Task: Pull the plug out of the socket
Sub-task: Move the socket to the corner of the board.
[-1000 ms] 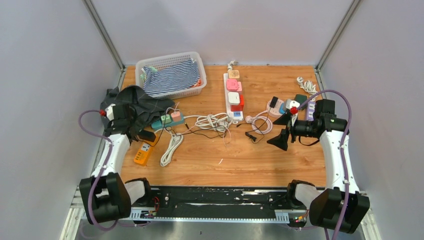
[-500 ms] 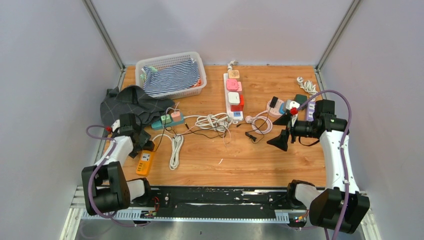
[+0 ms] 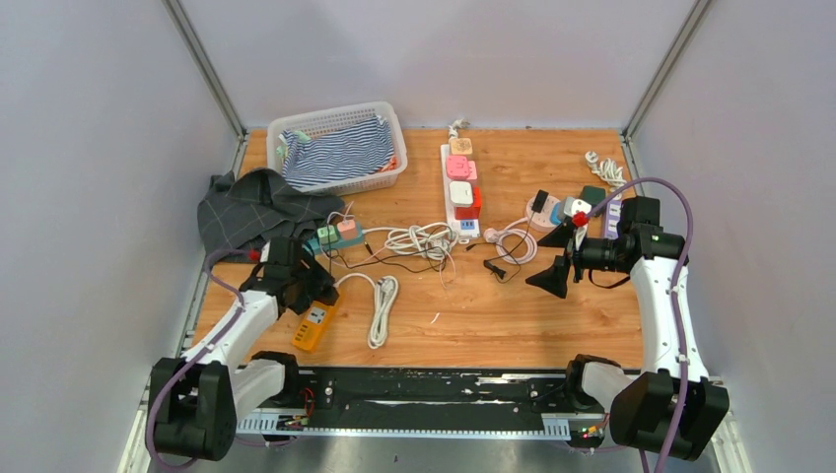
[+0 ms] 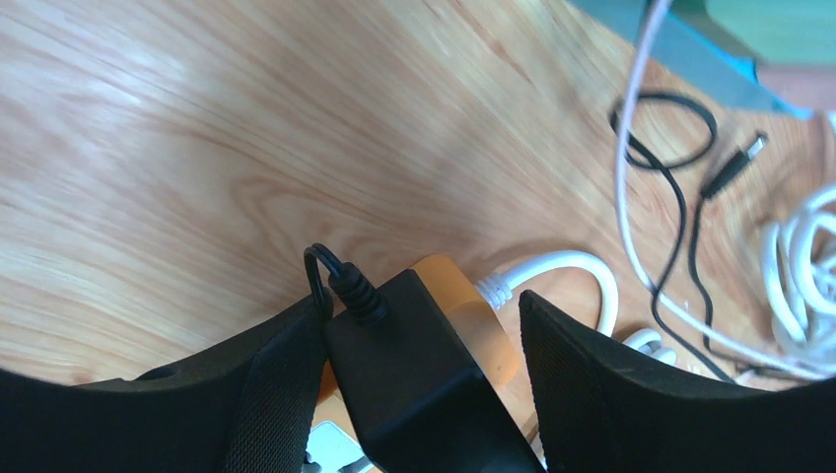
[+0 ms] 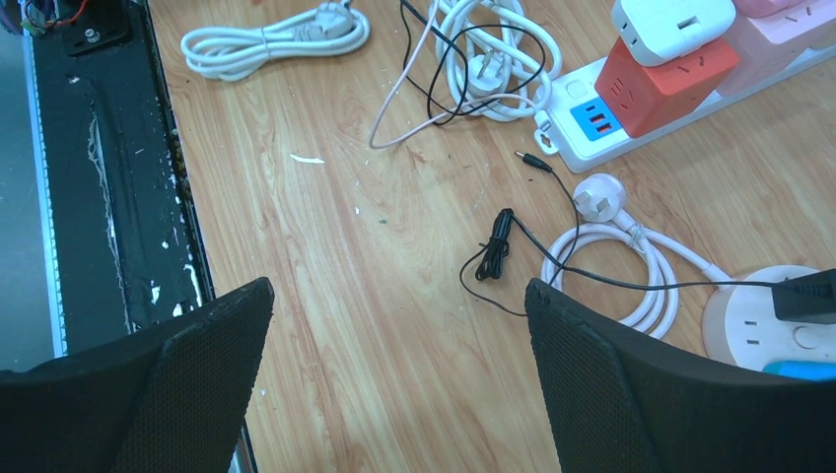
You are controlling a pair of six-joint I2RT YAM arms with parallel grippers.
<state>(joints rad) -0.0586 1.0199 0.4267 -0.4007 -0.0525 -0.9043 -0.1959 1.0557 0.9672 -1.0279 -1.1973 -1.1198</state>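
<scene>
Left wrist view: the black plug [image 4: 414, 384] is seated in the orange socket [image 4: 476, 320], with a thin black lead looping off its upper left corner. The left gripper [image 4: 419, 313] straddles the plug. Its jaws are spread: the left one lies against the plug's side, while the right one stands clear, with orange showing in the gap. A white cable [image 4: 567, 264] leaves the socket's far end.

In the top external view, the socket lies on the wooden surface [image 3: 513, 325] at the front left, nearer the arm bases than a teal power strip [image 3: 331, 236] and a dark cloth [image 3: 246, 207]. The right gripper [image 3: 558, 258] hovers over the surface at the right, near a round pink socket [image 3: 542, 209]. Its jaws are spread wide and hold nothing.
</scene>
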